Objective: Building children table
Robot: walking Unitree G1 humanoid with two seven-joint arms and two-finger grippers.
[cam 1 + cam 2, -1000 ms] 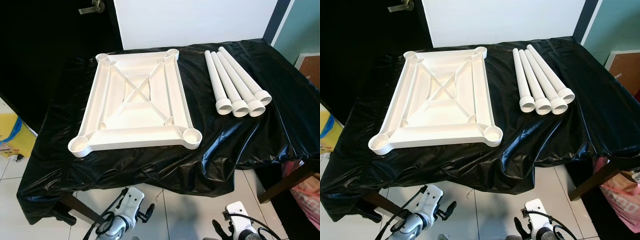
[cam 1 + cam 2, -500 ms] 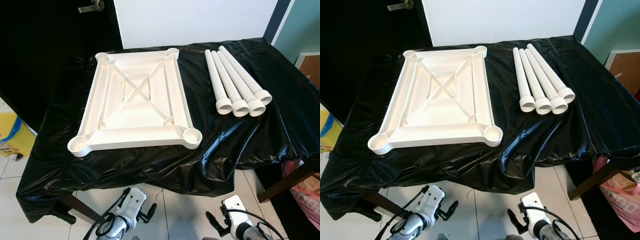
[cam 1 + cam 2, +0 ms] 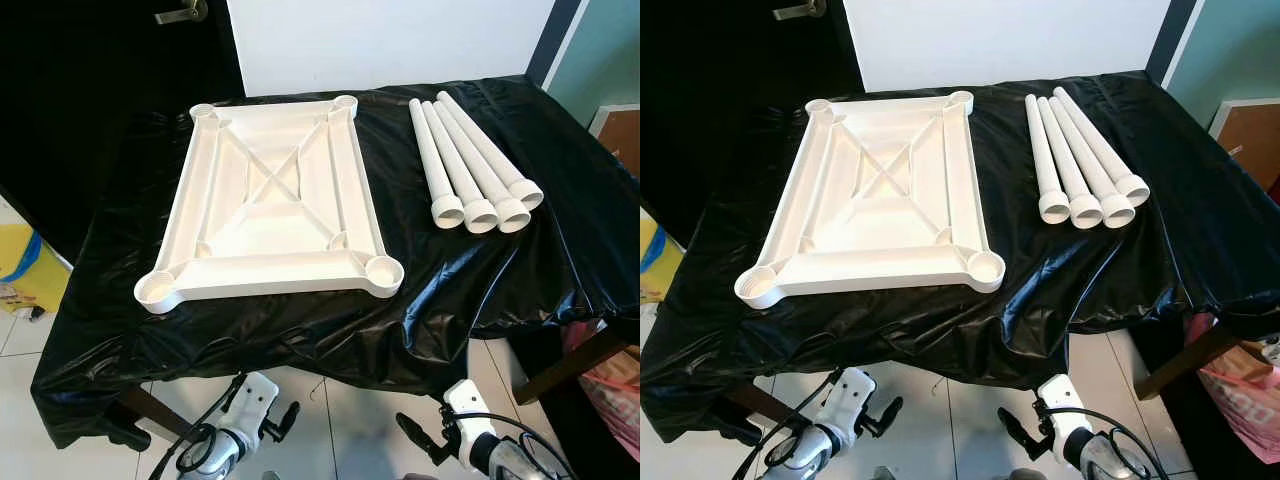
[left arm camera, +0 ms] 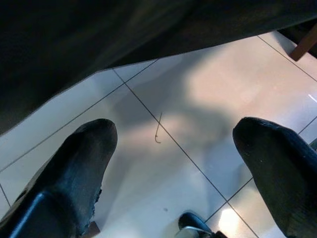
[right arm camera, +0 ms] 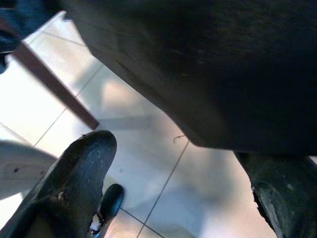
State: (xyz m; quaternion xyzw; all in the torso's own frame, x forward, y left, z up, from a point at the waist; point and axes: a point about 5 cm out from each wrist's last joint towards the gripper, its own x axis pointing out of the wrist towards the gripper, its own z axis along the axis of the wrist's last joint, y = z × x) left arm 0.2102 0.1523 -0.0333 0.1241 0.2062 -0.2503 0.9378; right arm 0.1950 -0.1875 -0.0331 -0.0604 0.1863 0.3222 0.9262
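Observation:
The white plastic tabletop (image 3: 275, 210) lies upside down on the black-covered table (image 3: 480, 280), with a round leg socket (image 3: 383, 270) at each corner. Several white tube legs (image 3: 470, 165) lie side by side to its right, wide ends towards me. Both arms hang low in front of the table, over the tiled floor. My left gripper (image 4: 173, 148) is open with nothing between its fingers (image 4: 79, 168). My right gripper (image 5: 183, 183) is open too, just under the drooping edge of the black cloth.
A dark door with a metal handle (image 3: 185, 12) stands behind the table on the left, with a white wall panel (image 3: 390, 40) beside it. A yellow object (image 3: 20, 265) lies on the floor at left. At right are a wooden table leg (image 3: 565, 365) and a pink bag (image 3: 615, 385).
My right gripper has swung left and a little up below the table's edge. My left arm has drifted slightly left. Tabletop and legs have not moved.

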